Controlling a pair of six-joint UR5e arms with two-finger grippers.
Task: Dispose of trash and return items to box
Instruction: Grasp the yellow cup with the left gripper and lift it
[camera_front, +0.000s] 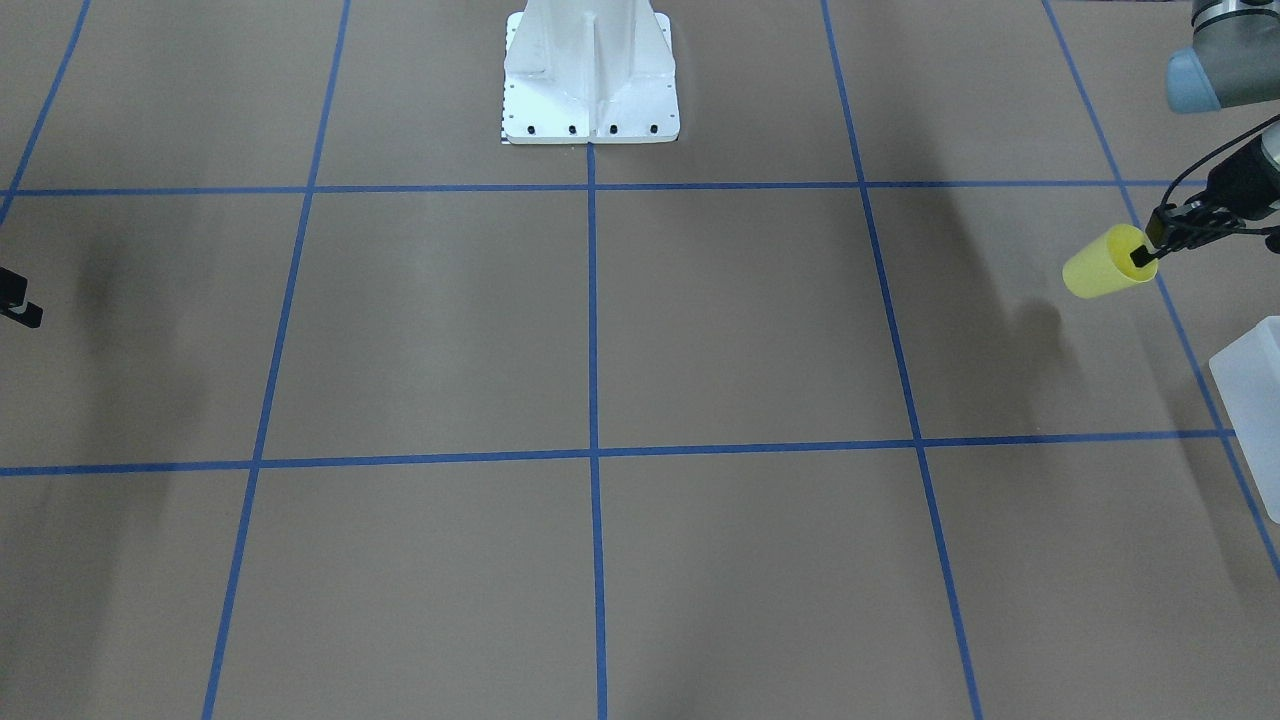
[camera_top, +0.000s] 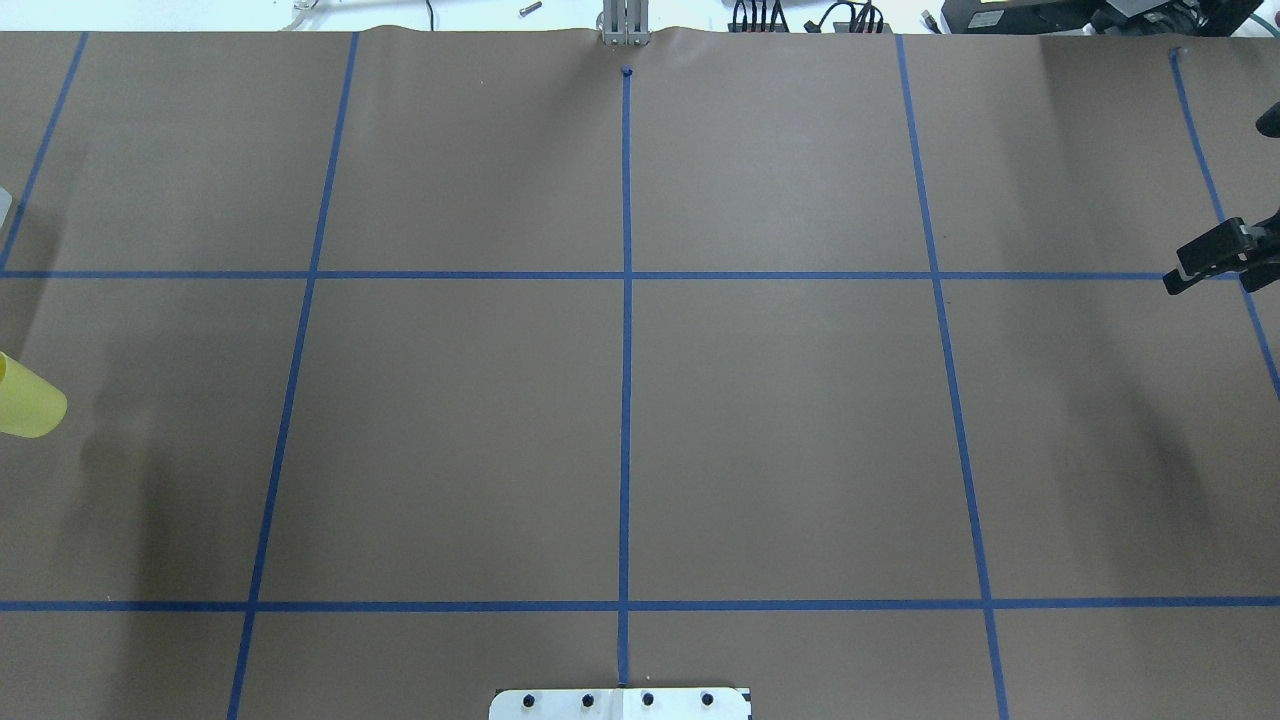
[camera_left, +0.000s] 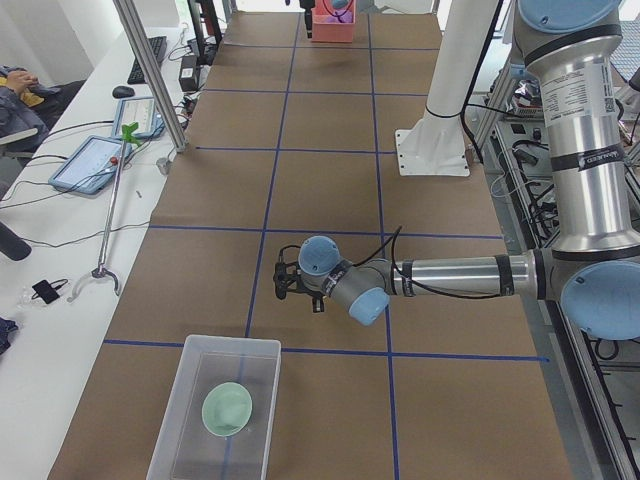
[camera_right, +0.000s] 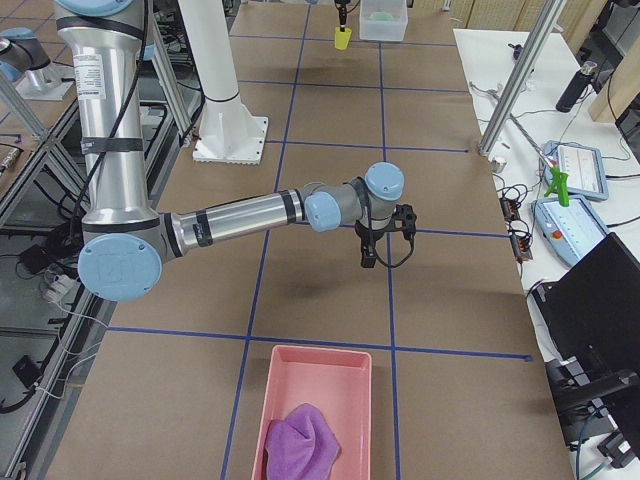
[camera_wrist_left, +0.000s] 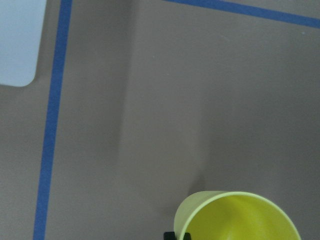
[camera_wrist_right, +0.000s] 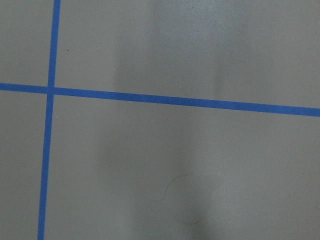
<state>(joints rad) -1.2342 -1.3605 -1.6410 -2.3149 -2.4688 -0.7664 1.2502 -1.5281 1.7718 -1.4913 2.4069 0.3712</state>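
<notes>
At three o'clock in the front-facing view, the left gripper (camera_front: 1146, 246) clamps the yellow cup (camera_front: 1103, 264) by its rim, aloft; the clear box (camera_front: 1255, 392) lies at its five o'clock. Best, I judge: centre it over the box, lower, then release. Right gripper (camera_top: 1203, 263): empty, finger state cannot be told.

Reaching out: the left arm (camera_left: 450, 275) stretches its forearm level and low above the desk (camera_left: 330, 190), wrist bent at the end. The left hand (camera_front: 1145, 250) is clamped on the rim of a yellow cup (camera_front: 1100, 265), which it carries tipped on its side, clear of the surface. At the opposite end the right arm (camera_right: 240, 215) extends likewise, its wrist turned downward. The right hand (camera_right: 385, 252) points at the desk without touching it, holding nothing; the state of its fingers cannot be told.
</notes>
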